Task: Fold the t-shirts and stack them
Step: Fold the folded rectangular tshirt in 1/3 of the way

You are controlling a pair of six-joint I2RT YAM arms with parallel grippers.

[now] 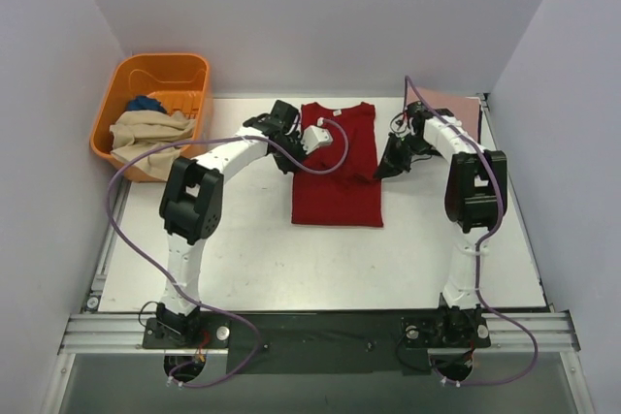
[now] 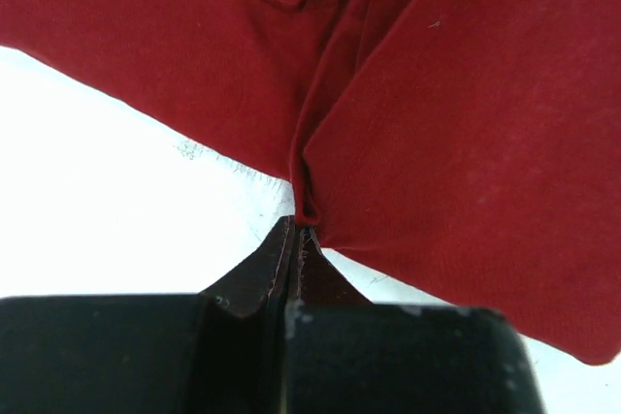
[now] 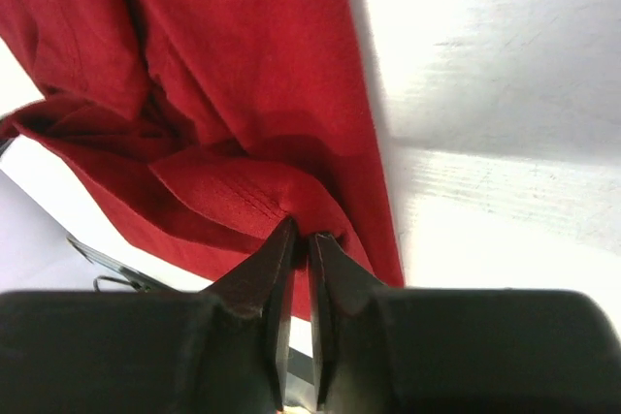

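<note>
The left pincer is clamped tight on a pleat of cloth at the 9 o'clock edge of the red shirt, in its upper half. The shirt lies flat mid-bench, its long axis running 12 to 6 with the collar at 12, between the arms and about equally near both. The right pincer is likewise clamped on the 3 o'clock edge, so the fold probably carries the held part toward 6.

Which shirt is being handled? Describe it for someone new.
On the white table, look far-centre. The dark red t-shirt lies there, left hand and right hand each shut on an edge. It's the only red one; the beige shirt and blue shirt sit in the orange basket.
</note>
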